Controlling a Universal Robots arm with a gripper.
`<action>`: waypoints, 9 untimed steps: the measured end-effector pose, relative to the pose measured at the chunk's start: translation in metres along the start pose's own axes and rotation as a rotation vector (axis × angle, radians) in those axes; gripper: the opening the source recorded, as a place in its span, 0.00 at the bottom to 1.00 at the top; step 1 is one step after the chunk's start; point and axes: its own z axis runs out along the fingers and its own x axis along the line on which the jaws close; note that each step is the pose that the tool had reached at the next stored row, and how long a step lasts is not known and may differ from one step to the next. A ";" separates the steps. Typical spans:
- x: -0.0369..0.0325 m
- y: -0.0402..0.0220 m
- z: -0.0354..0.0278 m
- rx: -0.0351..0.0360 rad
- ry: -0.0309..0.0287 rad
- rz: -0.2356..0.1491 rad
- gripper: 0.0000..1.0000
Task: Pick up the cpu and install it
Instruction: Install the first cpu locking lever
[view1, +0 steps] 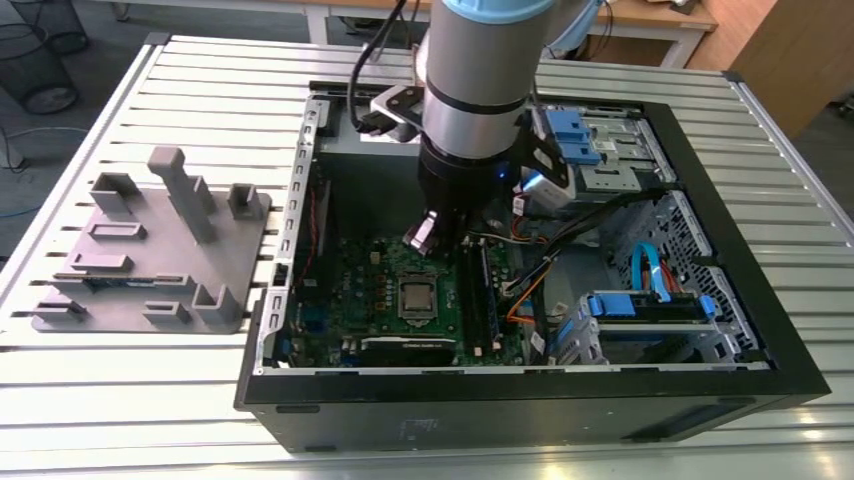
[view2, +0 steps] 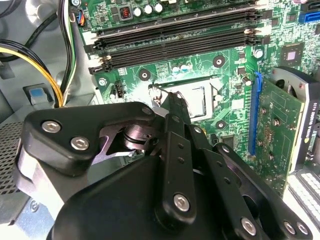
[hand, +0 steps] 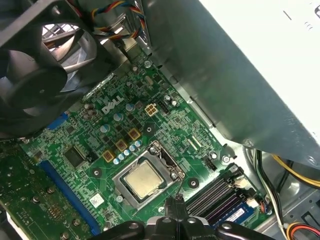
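The small flat silver-grey square cpu (hand: 142, 178) already lies in the metal-framed socket (hand: 145, 176) on the green motherboard (hand: 125, 145), so the black gripper (hand: 176, 209), fingertips together and empty, should clear the socket vertically.

Black pincer (view2: 172, 102) above green motherboard (view2: 225, 55)

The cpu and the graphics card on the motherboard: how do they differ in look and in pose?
The cpu is a small pale silver square; the graphics card is a larger green board studded with components. The cpu lies flat in its metal-framed socket; the graphics card stands on edge in a blue slot. Both sit on the green motherboard, with the gripper above the cpu's socket.
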 end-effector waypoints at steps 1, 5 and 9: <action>0.0000 0.0000 0.0008 0.0001 0.0002 0.000 0.11; 0.0000 0.0001 0.0044 0.0005 0.0008 0.000 0.11; -0.0001 0.0002 0.0078 0.0010 0.0012 0.000 0.11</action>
